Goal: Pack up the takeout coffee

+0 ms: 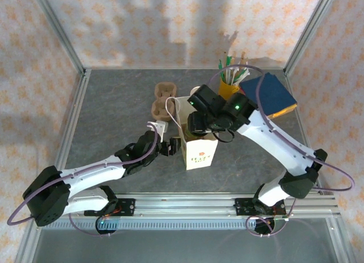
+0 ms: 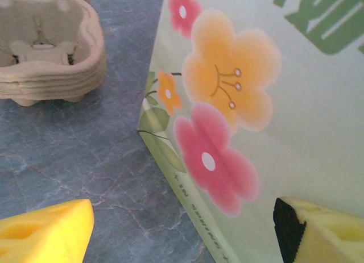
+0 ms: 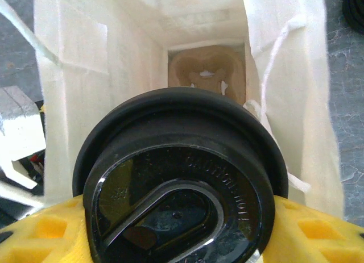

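Observation:
The takeout coffee shows its round black lid (image 3: 182,189) close up in the right wrist view, with my right gripper (image 3: 182,243) shut on the cup and a yellow finger (image 3: 321,234) on each side. It hangs over the open mouth of the white paper bag (image 3: 85,75), and a brown cup carrier (image 3: 207,75) lies at the bag's bottom. From above, the right gripper (image 1: 200,122) is over the bag (image 1: 199,152). My left gripper (image 1: 169,145) stands open at the bag's left side. The bag's flowered corner (image 2: 170,155) lies between its fingers (image 2: 48,234), untouched.
A stack of brown cup carriers (image 1: 162,101) (image 2: 45,53) sits left of the bag. Behind it are a yellow cup of sticks and straws (image 1: 230,84) and a blue box (image 1: 274,95). Metal frame posts and rails border the grey table (image 1: 114,115).

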